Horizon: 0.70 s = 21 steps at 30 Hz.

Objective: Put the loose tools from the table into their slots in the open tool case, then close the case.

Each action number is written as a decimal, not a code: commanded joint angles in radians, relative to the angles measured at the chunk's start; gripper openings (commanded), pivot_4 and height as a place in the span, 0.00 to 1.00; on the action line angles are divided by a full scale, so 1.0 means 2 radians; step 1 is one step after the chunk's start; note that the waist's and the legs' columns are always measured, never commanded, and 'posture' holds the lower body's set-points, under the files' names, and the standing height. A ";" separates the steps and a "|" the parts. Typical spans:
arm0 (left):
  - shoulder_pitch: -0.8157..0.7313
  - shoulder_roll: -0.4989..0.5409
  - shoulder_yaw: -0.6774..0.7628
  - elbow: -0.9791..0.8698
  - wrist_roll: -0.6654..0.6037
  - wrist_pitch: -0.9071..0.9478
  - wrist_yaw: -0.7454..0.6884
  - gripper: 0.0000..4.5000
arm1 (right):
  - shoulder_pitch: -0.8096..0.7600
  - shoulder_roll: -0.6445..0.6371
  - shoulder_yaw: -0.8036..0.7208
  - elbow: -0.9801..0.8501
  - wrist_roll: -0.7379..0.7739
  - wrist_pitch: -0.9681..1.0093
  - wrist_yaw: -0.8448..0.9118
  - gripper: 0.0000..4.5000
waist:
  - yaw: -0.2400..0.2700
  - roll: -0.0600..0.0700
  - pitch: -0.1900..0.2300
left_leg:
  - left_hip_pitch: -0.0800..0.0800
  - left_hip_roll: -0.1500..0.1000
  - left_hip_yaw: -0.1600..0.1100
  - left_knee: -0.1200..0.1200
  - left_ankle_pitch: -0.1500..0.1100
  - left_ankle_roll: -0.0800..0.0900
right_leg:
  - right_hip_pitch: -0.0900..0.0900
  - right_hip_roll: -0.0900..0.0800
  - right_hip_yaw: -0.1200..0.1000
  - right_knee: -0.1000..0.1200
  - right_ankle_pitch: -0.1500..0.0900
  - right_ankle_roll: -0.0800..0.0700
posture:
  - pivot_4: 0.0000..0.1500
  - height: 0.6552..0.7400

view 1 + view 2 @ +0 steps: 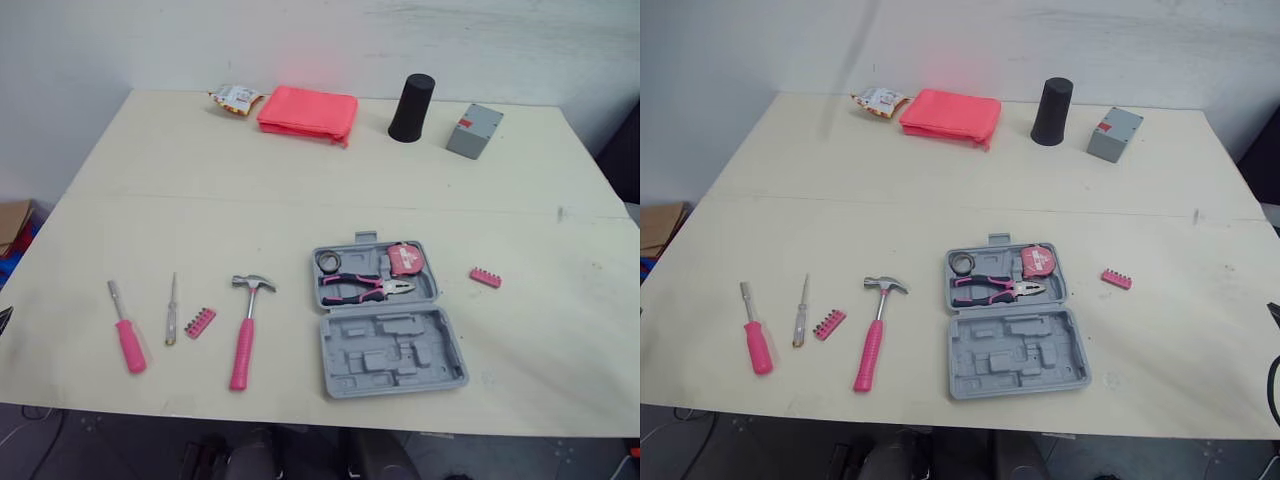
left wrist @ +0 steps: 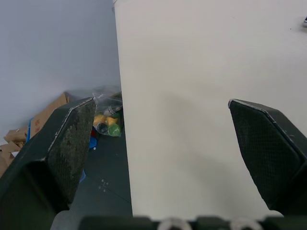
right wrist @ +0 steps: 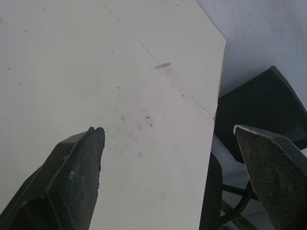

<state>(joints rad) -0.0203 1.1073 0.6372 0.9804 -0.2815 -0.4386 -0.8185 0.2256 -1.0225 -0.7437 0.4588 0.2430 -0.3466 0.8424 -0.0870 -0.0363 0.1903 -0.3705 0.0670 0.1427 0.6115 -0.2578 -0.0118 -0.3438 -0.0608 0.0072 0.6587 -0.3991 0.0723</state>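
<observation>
light bright, even | shadows faint, soft | pink glow on wall (image 1: pixel 310 45) | focus sharp

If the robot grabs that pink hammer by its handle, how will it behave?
The hammer looks stiff, so it should not bend. Its metal head sits at one end, so it is probably top-heavy and may dip head-first if gripped low on the handle. Lying flat on the table, its wide head likely stops it rolling.

left gripper (image 2: pixel 163 148): two black fingers (image 2: pixel 67 143) spread wide apart, tips pointing forward and down | right gripper (image 3: pixel 172 172): two black fingers (image 3: pixel 76 172) spread wide apart, tips tilted downward
</observation>
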 commanded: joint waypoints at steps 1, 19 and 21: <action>-0.003 -0.007 -0.006 -0.075 -0.031 0.035 -0.030 0.99 | 0.006 -0.006 -0.002 -0.052 0.019 0.022 0.015 1.00 | 0.001 0.000 0.000 | 0.000 0.000 0.000 0.000 0.000 0.000 | 0.000 0.000 0.000 0.000 0.000 0.000 | 1.00 1.00; -0.014 -0.115 -0.220 -0.675 -0.112 0.402 0.001 0.57 | -0.081 0.007 0.226 -0.288 0.069 0.204 0.138 0.43 | 0.007 0.001 0.000 | -0.002 0.000 0.000 0.001 0.001 -0.001 | 0.000 0.001 0.000 -0.001 0.000 0.002 | 1.00 1.00; -0.020 -0.140 -0.273 -0.717 -0.096 0.427 0.021 0.35 | -0.089 0.014 0.243 -0.270 0.045 0.185 0.131 0.20 | 0.011 0.001 0.000 | -0.002 0.000 0.000 0.002 0.001 0.000 | 0.001 0.001 0.001 -0.001 0.000 0.003 | 1.00 1.00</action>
<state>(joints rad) -0.0501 0.8463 0.1574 -0.3755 -0.4936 0.3799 -0.8120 0.0566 -1.0008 -0.2643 -0.0898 0.3638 0.0558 1.1123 -0.0643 -0.0349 0.1913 -0.3738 0.0664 0.1432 0.6163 -0.2556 -0.0127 -0.3415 -0.0595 0.0087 0.6559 -0.3992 0.0785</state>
